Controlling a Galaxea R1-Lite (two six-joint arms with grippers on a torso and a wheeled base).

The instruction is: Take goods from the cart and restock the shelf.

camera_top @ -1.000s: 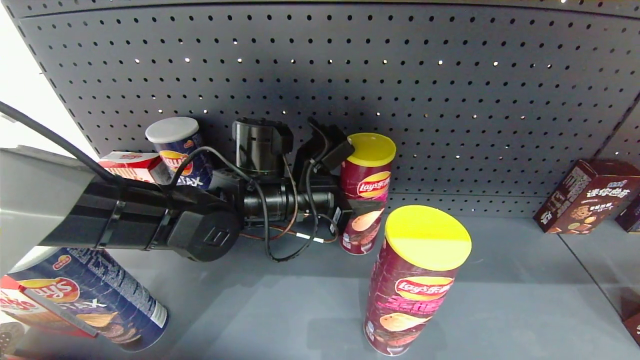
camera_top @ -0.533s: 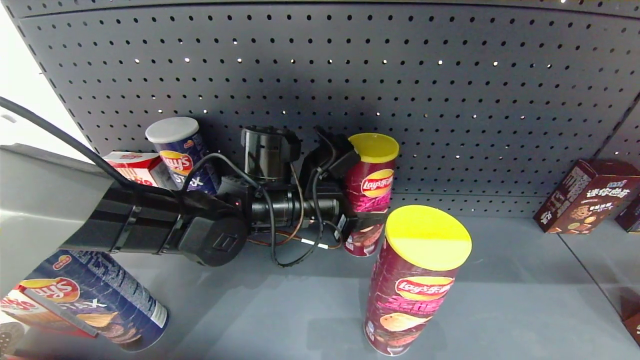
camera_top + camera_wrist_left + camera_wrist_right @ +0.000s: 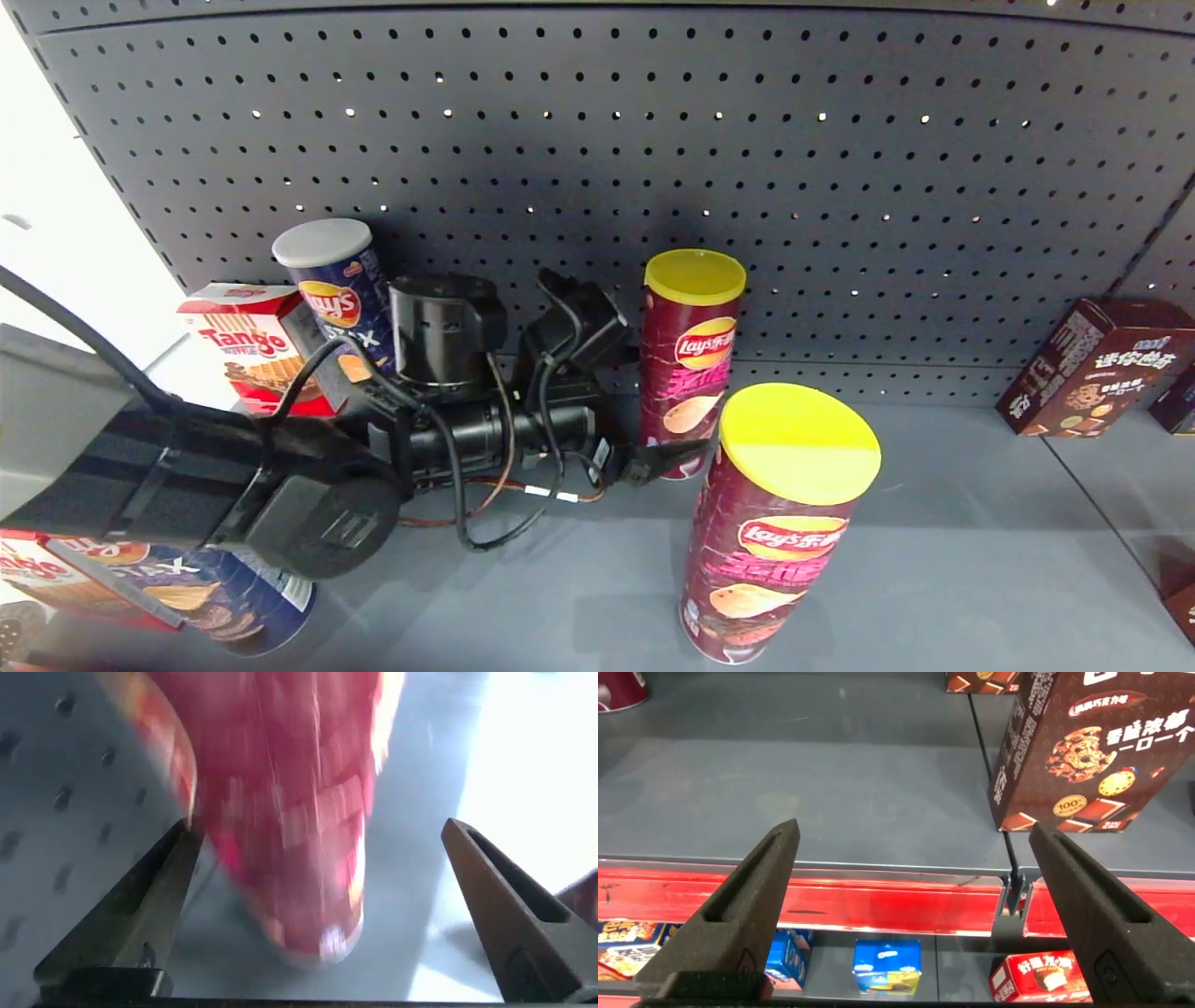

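Rear chip can (image 3: 691,355) upright, left claw (image 3: 318,829) spread near it, right claw (image 3: 915,828) spread

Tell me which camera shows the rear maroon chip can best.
Head view: the whole rear maroon can stands upright by the pegboard. The left wrist view gives a blurred close-up of its base between the open left gripper. The right wrist view faces a brown cookie box.

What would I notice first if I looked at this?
Two tall red chip cans with bright yellow lids stand on the grey shelf: the front can near the middle, the rear can by the pegboard. The left pincer sits open around the rear can's base, not squeezing it.
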